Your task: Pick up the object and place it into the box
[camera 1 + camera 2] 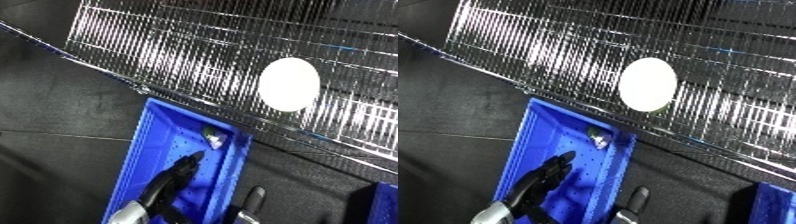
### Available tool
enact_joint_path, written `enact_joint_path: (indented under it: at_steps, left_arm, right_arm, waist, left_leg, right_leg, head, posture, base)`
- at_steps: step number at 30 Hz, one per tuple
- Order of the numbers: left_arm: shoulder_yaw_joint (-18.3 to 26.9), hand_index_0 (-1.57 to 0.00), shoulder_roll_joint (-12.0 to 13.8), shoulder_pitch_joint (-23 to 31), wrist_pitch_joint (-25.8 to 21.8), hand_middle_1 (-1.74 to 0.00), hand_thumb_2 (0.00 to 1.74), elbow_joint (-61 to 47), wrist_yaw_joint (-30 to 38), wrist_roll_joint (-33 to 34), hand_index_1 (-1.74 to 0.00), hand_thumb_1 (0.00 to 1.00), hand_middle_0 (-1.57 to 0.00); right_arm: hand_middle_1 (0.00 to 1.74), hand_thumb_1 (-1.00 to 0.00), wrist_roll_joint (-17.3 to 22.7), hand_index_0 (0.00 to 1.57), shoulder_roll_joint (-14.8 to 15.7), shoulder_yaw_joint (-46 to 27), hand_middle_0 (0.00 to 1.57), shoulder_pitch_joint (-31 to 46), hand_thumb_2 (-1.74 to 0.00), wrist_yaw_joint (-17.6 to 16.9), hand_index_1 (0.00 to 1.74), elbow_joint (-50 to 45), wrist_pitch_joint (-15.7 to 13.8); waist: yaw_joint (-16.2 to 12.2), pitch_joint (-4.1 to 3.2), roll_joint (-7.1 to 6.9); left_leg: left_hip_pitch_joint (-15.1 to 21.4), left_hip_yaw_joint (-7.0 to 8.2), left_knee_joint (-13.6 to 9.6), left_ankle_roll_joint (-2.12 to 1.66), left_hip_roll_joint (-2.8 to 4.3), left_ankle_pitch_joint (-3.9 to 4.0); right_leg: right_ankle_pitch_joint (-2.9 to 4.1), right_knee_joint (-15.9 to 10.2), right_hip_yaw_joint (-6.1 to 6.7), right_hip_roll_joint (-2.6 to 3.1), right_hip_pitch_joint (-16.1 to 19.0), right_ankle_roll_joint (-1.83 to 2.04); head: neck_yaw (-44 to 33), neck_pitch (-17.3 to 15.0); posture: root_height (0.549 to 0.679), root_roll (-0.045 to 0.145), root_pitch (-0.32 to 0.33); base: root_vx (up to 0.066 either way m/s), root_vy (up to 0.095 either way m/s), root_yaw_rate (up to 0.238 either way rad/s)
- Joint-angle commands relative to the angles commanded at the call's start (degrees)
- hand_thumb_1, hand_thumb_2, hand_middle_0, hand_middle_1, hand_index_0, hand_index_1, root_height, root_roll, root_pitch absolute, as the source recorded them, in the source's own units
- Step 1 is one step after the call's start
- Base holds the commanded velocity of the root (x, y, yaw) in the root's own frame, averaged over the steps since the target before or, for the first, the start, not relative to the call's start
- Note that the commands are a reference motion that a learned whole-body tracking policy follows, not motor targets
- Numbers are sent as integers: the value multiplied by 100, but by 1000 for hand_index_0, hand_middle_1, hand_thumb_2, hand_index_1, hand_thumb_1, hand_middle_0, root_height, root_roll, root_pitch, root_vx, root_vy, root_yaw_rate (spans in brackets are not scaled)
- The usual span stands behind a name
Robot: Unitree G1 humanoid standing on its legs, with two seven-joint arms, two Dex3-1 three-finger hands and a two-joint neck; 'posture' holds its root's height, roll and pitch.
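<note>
Risk: hand (182, 172), fingers straight and holding nothing over blue bin (142, 150), might knock small object (213, 140) while withdrawing.

One white disc (648, 84) lies on one wire rack (222, 45). There are two blue bins: one whole bin (142, 145) below the rack's lower edge and a corner of a second (776, 200) at the lower right. One small pale object (213, 138) sits in the whole bin, and one hand (182, 172) reaches into it.
</note>
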Motion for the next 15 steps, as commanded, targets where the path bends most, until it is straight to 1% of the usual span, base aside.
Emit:
enact_joint_path:
  at_steps: [3, 6, 8, 12, 15]
  left_arm:
    - [-205, 0, 349, 48, 234, 0, 0, -922, -282, -151, 0, 0, 0]
    - [-338, 0, 700, -25, 528, 0, 0, -1746, -525, -354, 0, 0, 0]
    - [-417, 0, 889, -81, 681, 0, 0, -2236, -693, -496, 0, 0, 0]
    - [-467, 0, 1138, -173, 858, 0, 0, -3023, -941, -865, 0, 0, 0]
    - [-373, 0, 1205, -210, 857, 0, 0, -3500, -1041, -1318, 0, 0, 0]
  right_arm:
    - [0, 0, 165, 0, -160, -34, 0, 66, 0, 29, 0, -31, 74]
    - [0, 0, 332, 0, -251, -98, 0, 127, 0, 82, 0, 18, 89]
    - [0, 0, 427, 0, -294, -140, 0, 152, 0, 134, 0, 90, 70]
    - [0, 0, 536, 0, -345, -187, 0, 188, 0, 193, 0, 189, 53]
    - [0, 0, 587, 0, -355, -213, 0, 232, 0, 196, 0, 200, 64]
  waist:
    - [36, 0, 45]
    - [64, 0, 82]
    - [86, 0, 103]
    - [118, 0, 139]
    - [137, 0, 152]
  left_leg:
    - [-58, -17, 18, -3, -26, -8]
    - [-101, -42, -25, -18, -52, 25]
    - [-137, -55, -40, -24, -66, 34]
    - [-173, -68, -45, -22, -97, 19]
    - [-190, -72, -41, -22, -122, 8]
  right_leg:
    - [29, 14, -27, -24, -42, 24]
    - [69, -16, -56, -52, -59, 50]
    - [105, -43, -81, -74, -81, 68]
    - [158, -74, -118, -104, -113, 97]
    - [182, -87, -127, -112, -126, 108]
  head:
    - [248, -24]
    - [503, -12]
    - [655, -19]
    - [911, -30]
    - [1085, -64]
  posture:
    - [633, 24, 64]
    - [634, 23, 70]
    - [635, 23, 75]
    - [635, 22, 81]
    - [636, 22, 83]
  base:
    - [-10, 36, 89]
    - [-10, 8, 111]
    - [-20, -9, 117]
    - [-11, -8, 93]
    - [4, -10, 68]
